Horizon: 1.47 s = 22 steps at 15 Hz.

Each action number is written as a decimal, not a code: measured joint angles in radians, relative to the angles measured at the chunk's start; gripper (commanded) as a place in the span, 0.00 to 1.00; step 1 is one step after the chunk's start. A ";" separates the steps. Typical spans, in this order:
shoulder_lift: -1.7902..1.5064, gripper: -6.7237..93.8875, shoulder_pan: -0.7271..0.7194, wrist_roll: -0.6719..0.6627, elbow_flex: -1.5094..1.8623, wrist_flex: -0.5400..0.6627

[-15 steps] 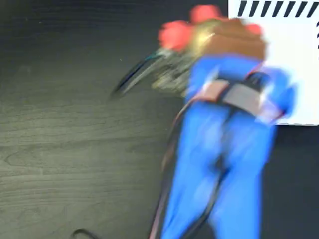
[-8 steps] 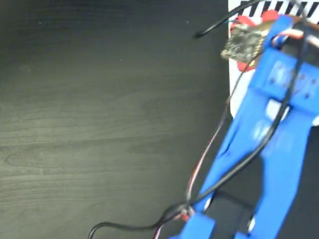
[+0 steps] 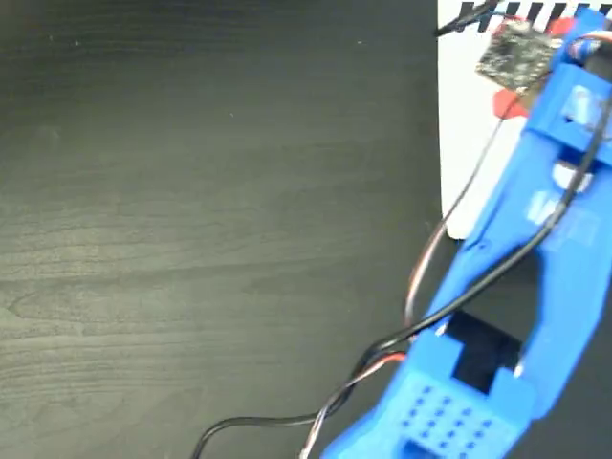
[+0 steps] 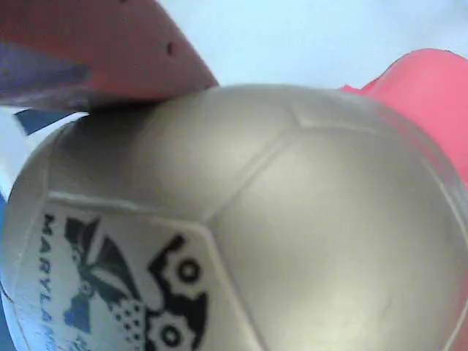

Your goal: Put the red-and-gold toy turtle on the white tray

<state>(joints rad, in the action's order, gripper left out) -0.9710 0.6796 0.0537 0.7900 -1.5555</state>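
Your wrist view fills with the turtle's [image 4: 241, 219] gold logo shell; the fixed view places it over the tray [image 3: 469, 124], apparently clamped by the gripper [image 3: 531, 57].

Dark wood-grain tabletop [image 3: 191, 191], evenly lit.

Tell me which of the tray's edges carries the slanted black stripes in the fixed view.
The top edge of the white tray, at the picture's upper right, beside the red-and-gold toy turtle. Its left and bottom edges are plain white.
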 measured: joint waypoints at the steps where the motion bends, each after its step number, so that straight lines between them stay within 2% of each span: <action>1: 0.025 0.07 0.002 0.009 -0.031 -0.011; 4: 0.055 0.07 0.014 0.009 -0.063 -0.011; 5: 0.055 0.10 0.020 0.003 -0.063 -0.011; 9: 0.055 0.38 0.009 0.003 -0.057 -0.029; 14: 0.055 0.62 0.005 -0.012 -0.008 -0.035; 22: 0.055 0.62 0.003 -0.017 0.011 -0.046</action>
<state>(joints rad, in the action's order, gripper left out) -0.9158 0.6826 0.0368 0.8007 -1.6015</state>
